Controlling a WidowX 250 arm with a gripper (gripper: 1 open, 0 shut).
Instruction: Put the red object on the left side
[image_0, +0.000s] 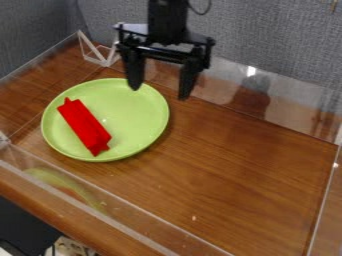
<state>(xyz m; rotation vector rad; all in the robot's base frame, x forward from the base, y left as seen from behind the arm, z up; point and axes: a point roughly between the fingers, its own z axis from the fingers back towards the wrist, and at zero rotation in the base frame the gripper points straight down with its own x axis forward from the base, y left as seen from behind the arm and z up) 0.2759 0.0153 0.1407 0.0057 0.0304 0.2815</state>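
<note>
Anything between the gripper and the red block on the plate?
Nothing visible stands between the open gripper and the red block; only the bare upper part of the green plate lies below that line.
</note>
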